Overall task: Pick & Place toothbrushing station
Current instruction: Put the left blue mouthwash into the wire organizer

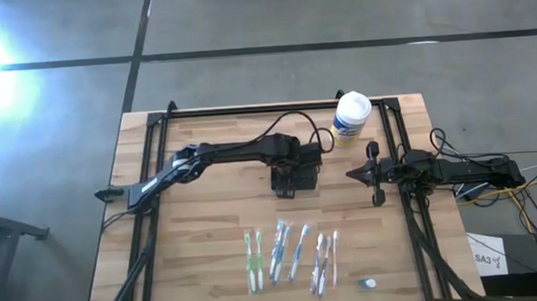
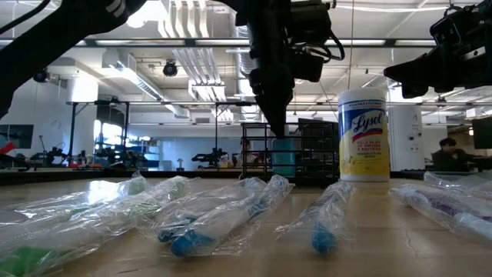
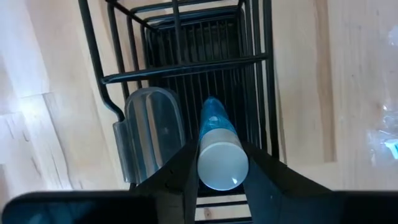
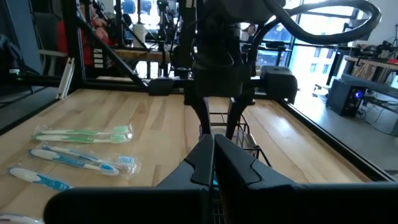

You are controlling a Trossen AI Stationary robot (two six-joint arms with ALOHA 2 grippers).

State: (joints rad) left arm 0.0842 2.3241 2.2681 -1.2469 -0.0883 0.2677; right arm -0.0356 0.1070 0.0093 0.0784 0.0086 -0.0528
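Toothbrushes: a row of wrapped toothbrushes [image 1: 294, 256] lies in the lower middle of the high view, nearest the bench's front edge; about seven, though the clear wrappers overlap and the count is uncertain. Green, blue and pink handles show.
Small piece: one pale blue-white bit [image 1: 370, 282] lies at the lower right of the row, apart from it.
Bench: one wooden bench [image 1: 210, 257] with a black frame around it.
Toothbrushing station: one black wire-mesh caddy [image 1: 295, 178] in the centre of the high view, standing on the bench behind the toothbrushes. In the left wrist view its compartments are open at the top, and a clear plastic piece [image 3: 149, 134] sits in one of them.
Station axis: in the left wrist view its long side runs up and down the frame.
Left pincer: the left pincer [image 3: 222, 177] is over the caddy, narrowed on a blue tube with a white cap [image 3: 221, 155], the tube pointing into a compartment.
Canister: one white canister with a yellow label [image 1: 351, 118] stands upper right of centre, beyond the caddy.
Right pincer: the right pincer [image 1: 375, 174] hangs right of the caddy, fingers closed together, holding nothing.
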